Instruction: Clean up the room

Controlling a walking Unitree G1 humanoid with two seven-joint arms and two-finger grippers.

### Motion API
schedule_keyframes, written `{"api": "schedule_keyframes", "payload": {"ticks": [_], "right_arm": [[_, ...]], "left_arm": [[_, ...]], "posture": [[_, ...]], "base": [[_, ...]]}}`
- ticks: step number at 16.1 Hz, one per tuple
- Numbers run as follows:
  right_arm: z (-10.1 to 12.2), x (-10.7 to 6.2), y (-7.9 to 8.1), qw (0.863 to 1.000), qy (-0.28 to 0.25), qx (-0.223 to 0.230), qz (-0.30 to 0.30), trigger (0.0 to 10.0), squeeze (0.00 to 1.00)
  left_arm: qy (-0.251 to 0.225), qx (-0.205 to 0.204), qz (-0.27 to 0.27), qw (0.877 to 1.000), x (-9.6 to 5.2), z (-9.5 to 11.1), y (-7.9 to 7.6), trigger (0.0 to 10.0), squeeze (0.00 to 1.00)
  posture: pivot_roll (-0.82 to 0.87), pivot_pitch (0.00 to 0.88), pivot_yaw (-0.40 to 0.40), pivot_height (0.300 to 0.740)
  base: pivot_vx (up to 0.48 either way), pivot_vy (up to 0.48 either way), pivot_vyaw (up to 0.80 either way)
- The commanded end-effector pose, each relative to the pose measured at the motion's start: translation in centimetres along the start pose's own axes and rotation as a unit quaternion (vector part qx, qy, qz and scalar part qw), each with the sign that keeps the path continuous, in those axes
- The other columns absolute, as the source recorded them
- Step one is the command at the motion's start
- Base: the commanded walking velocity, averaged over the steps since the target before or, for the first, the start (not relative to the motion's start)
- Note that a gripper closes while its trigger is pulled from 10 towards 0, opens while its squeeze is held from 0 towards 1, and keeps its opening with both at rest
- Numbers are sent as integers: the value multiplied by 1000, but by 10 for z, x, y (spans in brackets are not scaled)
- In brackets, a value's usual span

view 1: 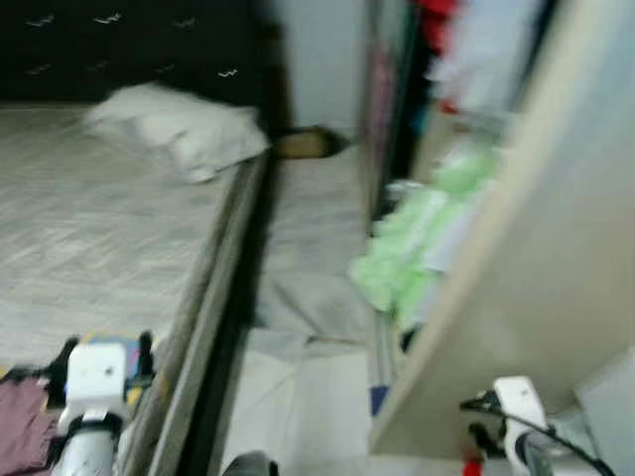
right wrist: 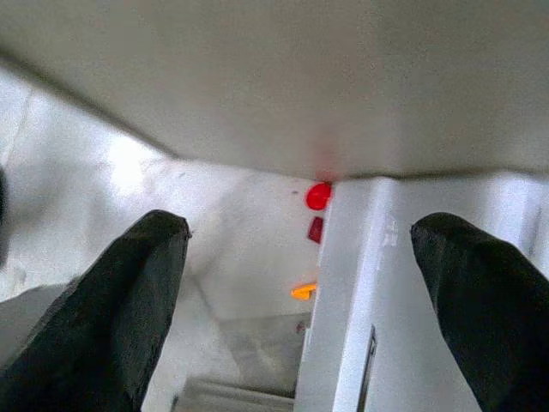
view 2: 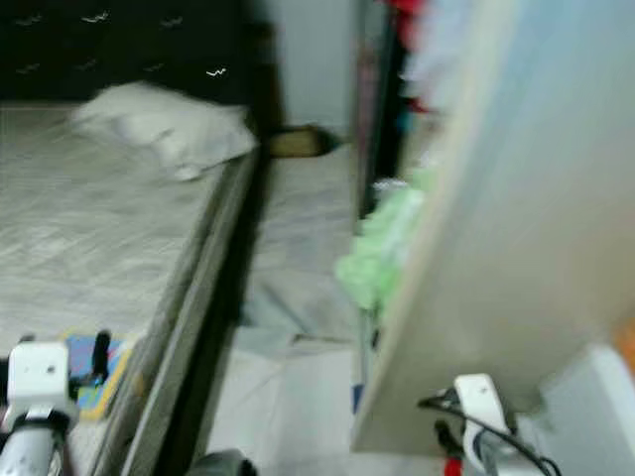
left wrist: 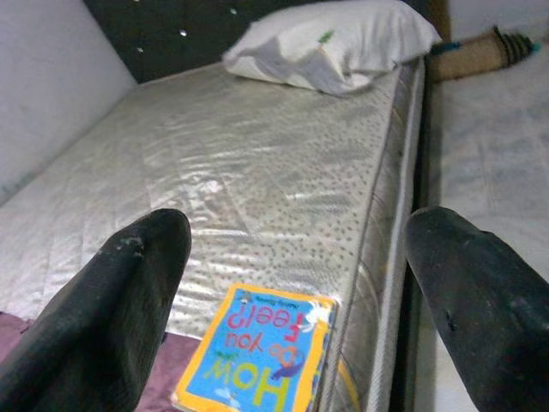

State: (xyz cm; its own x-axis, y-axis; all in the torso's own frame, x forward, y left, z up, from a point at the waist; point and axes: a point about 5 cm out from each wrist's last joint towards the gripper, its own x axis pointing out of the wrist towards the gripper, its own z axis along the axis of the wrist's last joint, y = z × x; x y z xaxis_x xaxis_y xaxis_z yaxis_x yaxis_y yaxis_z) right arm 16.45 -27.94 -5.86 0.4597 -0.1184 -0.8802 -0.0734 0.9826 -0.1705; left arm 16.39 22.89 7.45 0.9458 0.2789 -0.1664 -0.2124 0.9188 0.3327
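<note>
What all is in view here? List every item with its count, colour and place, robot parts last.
Mattress: one, pale grey, bare, on the bed at the robot's left.
Pillow: one, white, at the head end of the mattress against the dark headboard.
Book: one, blue with yellow border, lying flat near the mattress edge.
Cloth: one, maroon, on the mattress beside the book.
Green clothes: a light green heap, spilling from the wardrobe at the right.
Wardrobe door: one, beige, standing open.
Hanging clothes: red and pale, blurred, count unclear.
Floor: light tiles between bed and wardrobe.
Left gripper: black fingers, open, over the book.
Right gripper: black fingers, open, low by the wardrobe door.
</note>
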Motion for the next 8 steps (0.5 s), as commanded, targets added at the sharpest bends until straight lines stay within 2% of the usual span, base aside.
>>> {"api": "schedule_keyframes", "payload": {"ticks": [1,3,4,6,8], "right_arm": [[8,2,8,1000,-7,-16,14,10000,0],[5,7,17,998,1,-60,38,10000,0],[6,9,19,995,-2,-91,44,10000,0],[8,10,18,995,-8,-87,43,10000,0],[20,11,16,993,-33,-111,37,10000,0]], "left_arm": [[-9,0,-14,1000,3,7,-3,10000,0],[-24,-8,-34,999,10,15,-14,10000,0],[-34,-30,-50,998,14,21,-21,10000,0],[-42,-40,-66,996,16,26,-28,10000,0],[-48,-46,-73,995,16,30,-33,10000,0]], "posture": [[30,0,-32,740],[30,0,-31,740],[23,0,-29,740],[19,0,-29,740],[12,0,-30,740]], "base": [[0,0,800],[0,0,513],[0,0,0],[0,0,0],[0,0,0]]}}
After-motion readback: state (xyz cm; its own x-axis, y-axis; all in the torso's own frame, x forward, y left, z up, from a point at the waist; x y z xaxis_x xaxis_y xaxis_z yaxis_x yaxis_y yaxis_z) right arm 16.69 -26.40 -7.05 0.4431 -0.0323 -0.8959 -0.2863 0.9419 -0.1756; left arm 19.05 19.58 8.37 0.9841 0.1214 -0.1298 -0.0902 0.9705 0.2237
